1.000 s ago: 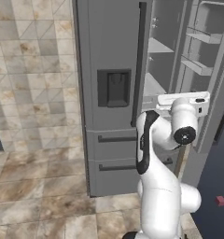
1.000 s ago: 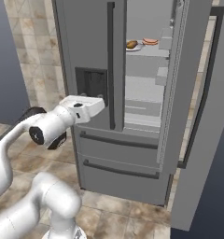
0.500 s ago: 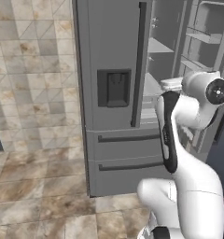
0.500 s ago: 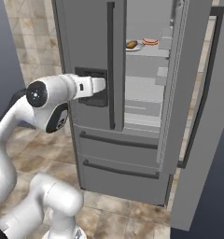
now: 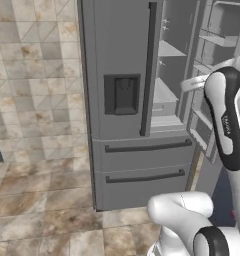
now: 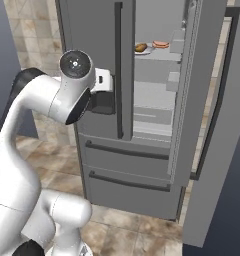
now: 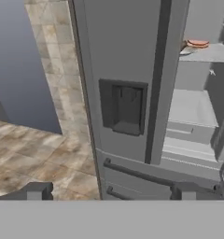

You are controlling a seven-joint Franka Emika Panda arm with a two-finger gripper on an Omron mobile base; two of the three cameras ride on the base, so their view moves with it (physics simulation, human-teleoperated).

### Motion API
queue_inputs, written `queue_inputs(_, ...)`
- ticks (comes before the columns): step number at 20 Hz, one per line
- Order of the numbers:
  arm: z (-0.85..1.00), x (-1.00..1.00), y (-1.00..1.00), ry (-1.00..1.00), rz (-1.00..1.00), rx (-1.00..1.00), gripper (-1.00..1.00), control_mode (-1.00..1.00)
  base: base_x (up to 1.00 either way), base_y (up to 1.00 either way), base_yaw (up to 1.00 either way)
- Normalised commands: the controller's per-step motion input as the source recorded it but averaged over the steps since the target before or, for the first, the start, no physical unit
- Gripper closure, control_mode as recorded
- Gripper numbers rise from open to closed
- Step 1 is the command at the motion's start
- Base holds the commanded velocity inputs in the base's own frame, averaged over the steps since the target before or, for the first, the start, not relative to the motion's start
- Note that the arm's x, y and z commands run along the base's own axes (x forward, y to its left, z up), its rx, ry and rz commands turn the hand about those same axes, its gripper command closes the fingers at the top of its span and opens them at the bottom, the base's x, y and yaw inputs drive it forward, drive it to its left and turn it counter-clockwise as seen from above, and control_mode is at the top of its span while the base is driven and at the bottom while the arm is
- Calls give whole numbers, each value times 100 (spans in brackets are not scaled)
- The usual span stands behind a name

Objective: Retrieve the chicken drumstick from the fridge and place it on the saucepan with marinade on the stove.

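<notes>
Left base view – fridge: left door closed, right door swung open; grey shelves exposed inside.
Left base view – arm: raised in front of the open right door.
Right base view – chicken drumstick: lies on an upper fridge shelf, beside a red-and-tan food item.
Hand view – end effector: fingers spread wide, nothing between them, facing the dispenser panel.
Hand view – floor: tan tiles.
</notes>
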Motion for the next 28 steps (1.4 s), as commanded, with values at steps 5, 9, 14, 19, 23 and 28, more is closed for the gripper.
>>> queue_inputs(5, -21, 5, 84, 5, 19, 1, -100, -100, 0, 0, 0)
queue_inputs(9, -13, 10, 55, 1, 1, -3, -100, -100, 0, 0, 0)
queue_inputs(14, -10, 33, 3, -2, -8, -6, -100, -100, 0, 0, 0)
queue_inputs(19, -12, 30, -21, 0, -12, -3, -100, -100, 0, 0, 0)
queue_inputs(23, -8, 47, -33, 0, -14, -1, -100, -100, 0, 0, 0)
queue_inputs(28, -2, 65, -30, 4, -14, 0, -100, -100, 0, 0, 0)
